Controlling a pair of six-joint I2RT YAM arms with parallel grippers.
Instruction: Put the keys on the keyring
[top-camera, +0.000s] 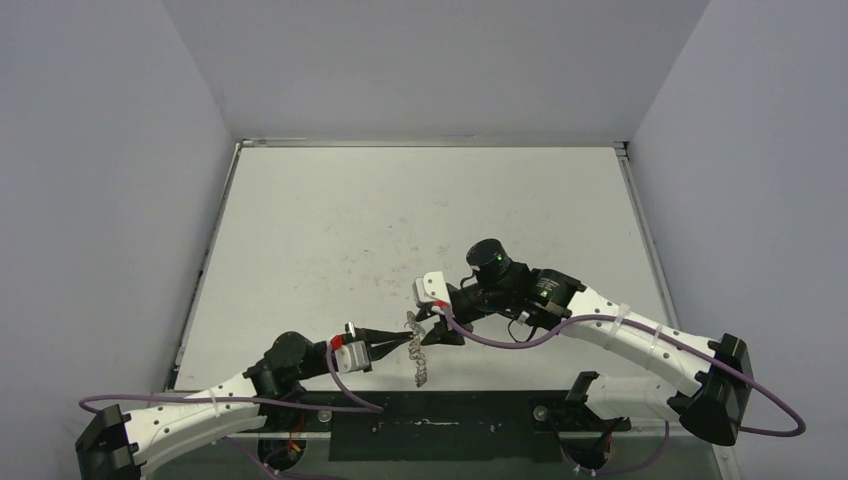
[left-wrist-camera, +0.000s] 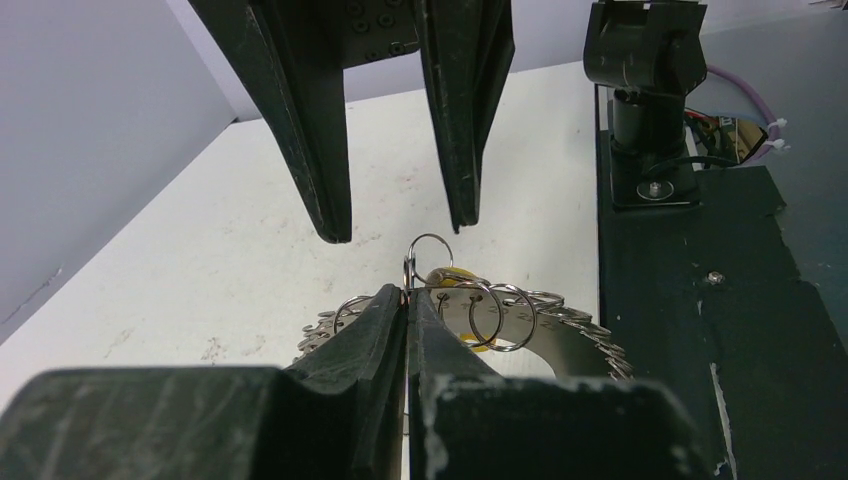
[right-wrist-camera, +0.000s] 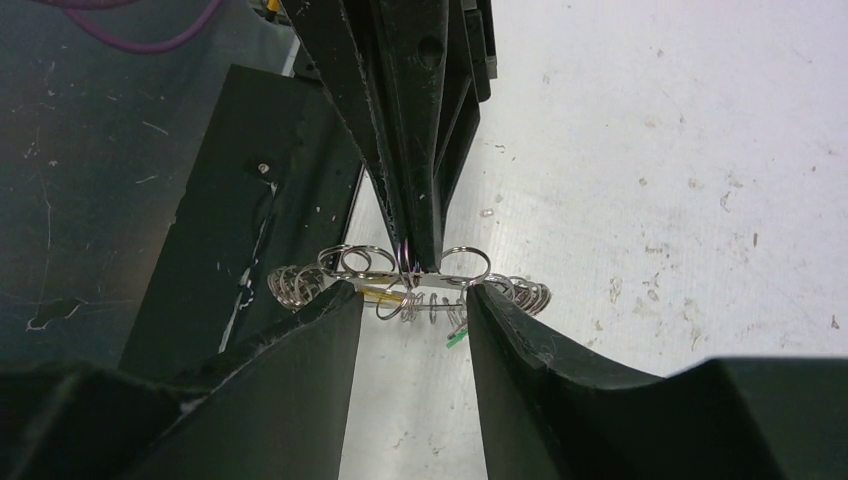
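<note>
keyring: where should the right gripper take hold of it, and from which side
Probably the flat disc rim of the keyring, beside where the shut left gripper pinches it, coming from the opposite side with the open right gripper. The plate is thin and rigid; its wire loops would likely slip.

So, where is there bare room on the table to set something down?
The far half of the table, between the back wall and the keyring, is bare, as is the strip along the left wall. The near centre is crowded: the left end effector grips the keyring there, and the open right end effector straddles it.
</note>
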